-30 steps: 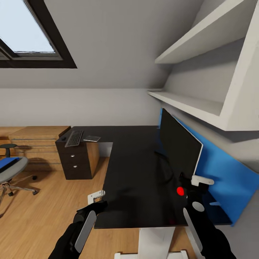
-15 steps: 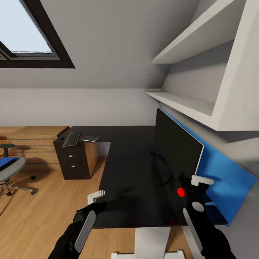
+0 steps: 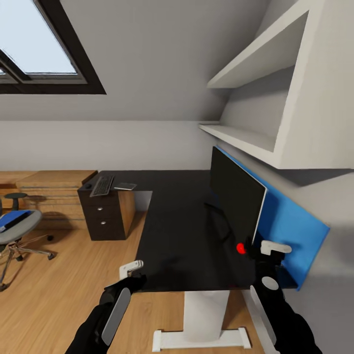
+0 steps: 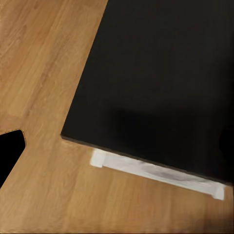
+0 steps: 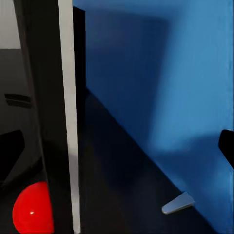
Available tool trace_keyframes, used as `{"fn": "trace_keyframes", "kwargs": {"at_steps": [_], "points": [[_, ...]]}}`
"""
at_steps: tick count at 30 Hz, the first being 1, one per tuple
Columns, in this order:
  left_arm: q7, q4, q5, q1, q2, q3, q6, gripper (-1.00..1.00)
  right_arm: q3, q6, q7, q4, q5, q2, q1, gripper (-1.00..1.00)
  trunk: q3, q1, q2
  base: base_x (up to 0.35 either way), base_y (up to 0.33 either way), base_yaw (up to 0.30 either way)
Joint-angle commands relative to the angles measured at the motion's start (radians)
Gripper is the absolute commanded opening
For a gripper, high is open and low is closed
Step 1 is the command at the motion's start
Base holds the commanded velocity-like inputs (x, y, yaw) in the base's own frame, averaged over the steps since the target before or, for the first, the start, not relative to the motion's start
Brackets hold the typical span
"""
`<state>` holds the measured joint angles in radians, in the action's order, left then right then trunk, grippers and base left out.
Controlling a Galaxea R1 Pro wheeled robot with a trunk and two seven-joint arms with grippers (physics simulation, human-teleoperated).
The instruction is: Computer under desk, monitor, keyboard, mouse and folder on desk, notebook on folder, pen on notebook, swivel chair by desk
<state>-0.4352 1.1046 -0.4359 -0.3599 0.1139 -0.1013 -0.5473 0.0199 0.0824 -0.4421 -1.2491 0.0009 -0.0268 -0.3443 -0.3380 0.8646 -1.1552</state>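
Standing on the right arm of the black L-shaped counter (image 3: 182, 231) is the monitor (image 3: 235, 199), upright, edge-on to the head camera, red dot at its near lower corner. A blue wall panel (image 3: 287, 231) runs just behind it. Right wrist view: monitor edge (image 5: 66, 112) up close, panel (image 5: 161, 83) beyond.

Keyboard (image 3: 102, 186) lies at the far left end of the counter, over the black drawer block (image 3: 101, 216). Mouse (image 3: 88, 186) sits just left of the keyboard. A small flat grey-topped item, probably the notebook (image 3: 125, 186), lies just right of the keyboard; can't confirm. The keyboard group is well apart from the monitor.

Swivel chair (image 3: 17, 231) is on the wood floor (image 3: 54, 290), far left, well apart from the counter. Blue folder (image 3: 14, 219) lies on its seat with a dark strip on top.

Left claw (image 3: 132, 273) hovers near the counter's near-left corner, holding nothing; gap between fingers can't be judged. Right claw (image 3: 268, 253) is just beside the monitor's near lower corner, in front of the blue panel; can't tell how far open, or if it touches the screen.

Left wrist view: counter corner (image 4: 161, 83) over the floor, white foot (image 4: 156, 170) below.
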Motion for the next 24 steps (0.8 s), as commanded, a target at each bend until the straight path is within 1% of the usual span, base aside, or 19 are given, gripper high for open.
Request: {"fn": "trace_keyframes", "kwargs": {"at_steps": [1,4,7,8,10,12,13,14,15,16,18,21,24], "points": [[-0.009,0.001,-0.010,-0.001,0.000,-0.002,-0.001,1.00,0.003,0.008,-0.006,0.003,0.003,-0.001,0.000,1.00,-0.001,-0.001,-0.001,-0.327,0.095,0.000],[-0.008,0.001,-0.011,-0.001,-0.001,-0.001,-0.001,1.00,0.005,0.007,-0.005,0.020,0.023,0.001,0.000,1.00,-0.001,-0.001,-0.001,-0.305,0.159,0.000],[-0.008,0.001,-0.009,-0.001,-0.002,0.001,0.000,1.00,0.013,0.006,-0.001,0.023,0.030,0.004,0.000,1.00,-0.001,-0.001,-0.001,-0.269,0.217,0.000],[-0.008,0.000,-0.008,-0.001,-0.003,0.001,-0.001,1.00,0.043,0.006,-0.003,0.026,0.030,0.010,0.000,1.00,-0.001,-0.001,-0.001,-0.215,0.271,0.000],[-0.008,0.000,-0.009,-0.001,-0.004,0.002,-0.001,1.00,0.055,0.006,-0.005,0.028,0.030,0.017,0.000,1.00,-0.001,-0.001,-0.001,-0.204,0.278,0.000],[-0.009,-0.001,-0.009,-0.001,-0.006,0.002,-0.001,1.00,0.068,0.006,-0.006,0.034,0.031,0.030,0.000,1.00,-0.001,-0.001,-0.001,-0.189,0.289,0.000],[-0.006,-0.196,-0.008,-0.001,-0.073,0.002,0.007,1.00,0.108,0.007,-0.006,0.087,0.033,0.069,0.000,1.00,-0.001,-0.001,-0.001,-0.169,0.302,0.000],[-0.006,-0.239,-0.008,-0.001,-0.079,0.002,0.022,1.00,0.131,0.007,-0.006,0.103,0.033,0.075,0.000,1.00,-0.001,-0.001,-0.001,-0.168,0.302,0.000],[-0.005,-0.298,-0.007,-0.001,-0.084,0.001,0.073,1.00,0.172,0.006,-0.006,0.138,0.033,0.083,0.000,1.00,-0.001,-0.001,-0.001,-0.164,0.304,0.000],[-0.003,-0.459,-0.004,-0.001,-0.084,-0.004,0.279,1.00,0.285,-0.040,-0.006,0.240,0.033,0.093,-0.001,1.00,-0.001,-0.001,-0.001,-0.158,0.306,0.000],[-0.002,-0.521,0.006,-0.001,-0.084,-0.004,0.317,1.00,0.331,-0.067,-0.006,0.256,0.032,0.094,-0.001,1.00,-0.001,-0.001,-0.001,-0.158,0.306,0.000],[0.004,-0.560,0.023,-0.001,-0.083,-0.005,0.334,1.00,0.365,-0.078,-0.007,0.271,0.031,0.096,-0.001,1.00,-0.001,-0.001,-0.001,-0.157,0.306,0.000],[0.013,-0.580,0.044,-0.001,-0.080,-0.009,0.347,1.00,0.383,-0.084,-0.005,0.305,0.029,0.103,0.000,1.00,-0.001,-0.001,-0.001,-0.157,0.306,0.000]]}}
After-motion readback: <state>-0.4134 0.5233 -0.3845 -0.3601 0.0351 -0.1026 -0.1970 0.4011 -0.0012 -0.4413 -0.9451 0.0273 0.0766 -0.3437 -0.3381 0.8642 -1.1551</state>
